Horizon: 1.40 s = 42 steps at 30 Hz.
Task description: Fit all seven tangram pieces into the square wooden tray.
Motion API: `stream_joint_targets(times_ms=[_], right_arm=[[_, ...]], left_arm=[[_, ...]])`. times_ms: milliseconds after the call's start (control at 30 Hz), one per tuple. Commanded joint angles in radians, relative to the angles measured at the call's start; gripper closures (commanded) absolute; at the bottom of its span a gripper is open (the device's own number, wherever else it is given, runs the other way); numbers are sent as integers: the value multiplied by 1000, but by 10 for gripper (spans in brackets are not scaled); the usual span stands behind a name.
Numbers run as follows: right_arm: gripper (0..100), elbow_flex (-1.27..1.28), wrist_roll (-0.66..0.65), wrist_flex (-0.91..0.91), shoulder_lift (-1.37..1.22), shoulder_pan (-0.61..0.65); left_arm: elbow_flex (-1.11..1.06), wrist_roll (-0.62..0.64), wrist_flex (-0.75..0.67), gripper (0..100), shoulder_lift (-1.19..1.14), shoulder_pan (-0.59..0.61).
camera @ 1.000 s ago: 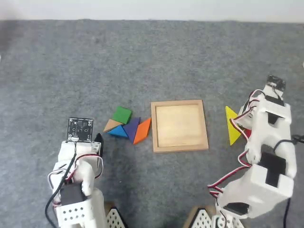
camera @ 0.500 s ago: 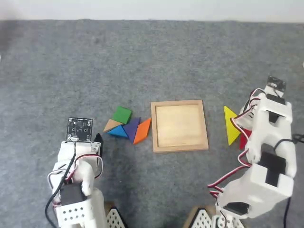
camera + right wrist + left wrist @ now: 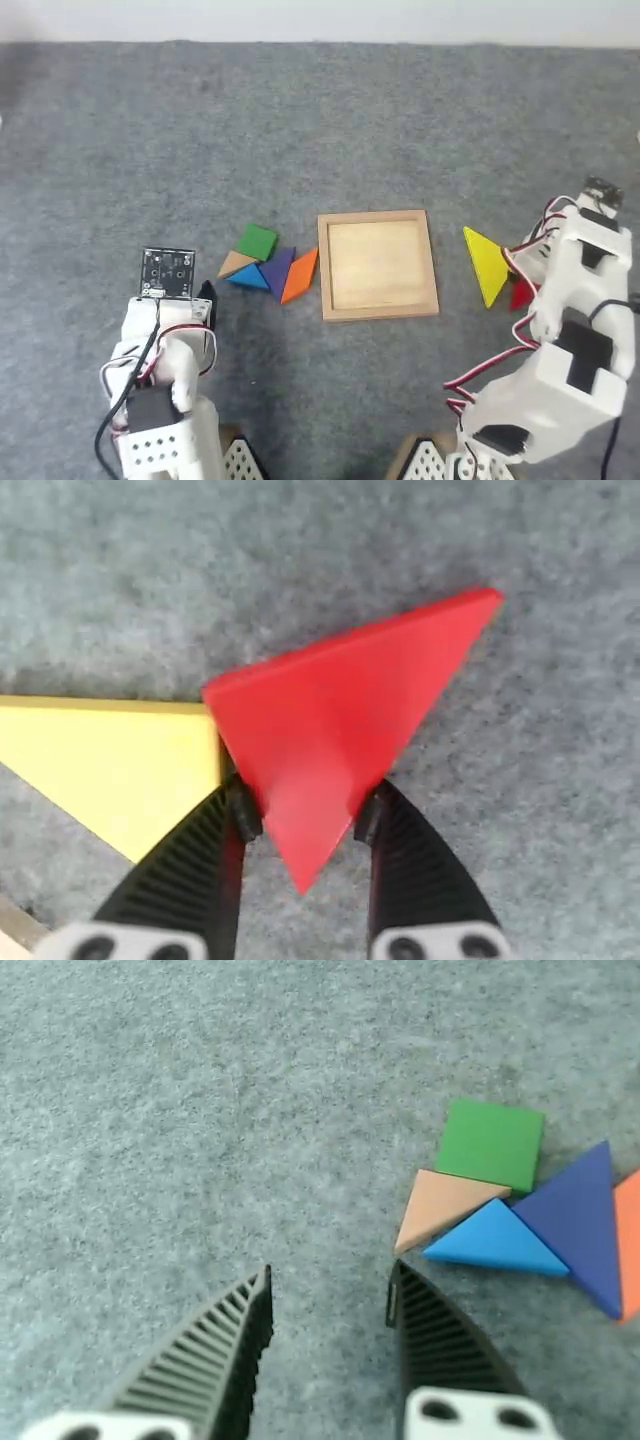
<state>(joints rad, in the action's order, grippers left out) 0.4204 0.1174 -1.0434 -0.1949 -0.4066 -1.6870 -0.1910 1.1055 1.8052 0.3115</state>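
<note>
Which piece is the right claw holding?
The red triangle: the right claw pinches one of its corners, while the yellow triangle lies free beside it.

Red triangle (image 3: 521,294) mostly beneath right arm (image 3: 577,285)

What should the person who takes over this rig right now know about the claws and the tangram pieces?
Left claw: open, above the mat, near the tan triangle.
Right claw: shut on the red triangle, next to the yellow triangle.
Green square, tan triangle, blue triangle, purple piece and orange piece lie clustered on the wooden tray's other side.
Done: nothing, no piece is in the tray.
Left: all seven pieces.
</note>
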Motion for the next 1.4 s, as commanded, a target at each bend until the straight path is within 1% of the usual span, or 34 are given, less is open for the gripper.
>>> stream_joint_targets(times_ms=[0, 100, 167, 233, 300, 367, 400, 433, 500, 567, 733, 900, 1067, 1200, 1367], right_arm=[[991, -28, 12, 13, -36, -38], [989, -66, 17, 31, -51, -73], [957, -97, 20, 58, -68, -91], [857, -133, 23, 36, -87, -90], [730, -173, 68, -10, -107, -74], [623, -210, 158, -56, -128, -56], [588, -230, 212, -77, -139, -50], [573, -256, 265, -99, -150, -45], [571, -311, 344, -131, -170, -45], [571, -368, 391, -148, -189, -44], [571, -494, 446, -142, -259, -44], [571, -657, 537, -107, -351, -33], [571, -747, 554, -171, -420, -16], [571, -750, 554, -147, -443, -38], [571, -747, 555, -136, -444, -36]], left_arm=[[4, -9, -25, 818, 12, 6], [4, -9, -25, 818, 12, 6], [4, -9, -25, 818, 12, 6], [4, -9, -25, 818, 12, 6], [4, -9, -25, 818, 12, 6], [4, -9, -25, 818, 12, 6], [4, -9, -25, 818, 12, 6], [4, -9, -25, 818, 12, 6], [4, -9, -25, 818, 12, 6], [4, -9, -25, 818, 12, 6], [4, -9, -25, 818, 12, 6], [4, -9, -25, 818, 12, 3], [4, -9, -26, 818, 12, 2], [4, -9, -26, 818, 12, 2], [4, -9, -26, 818, 12, 0]])
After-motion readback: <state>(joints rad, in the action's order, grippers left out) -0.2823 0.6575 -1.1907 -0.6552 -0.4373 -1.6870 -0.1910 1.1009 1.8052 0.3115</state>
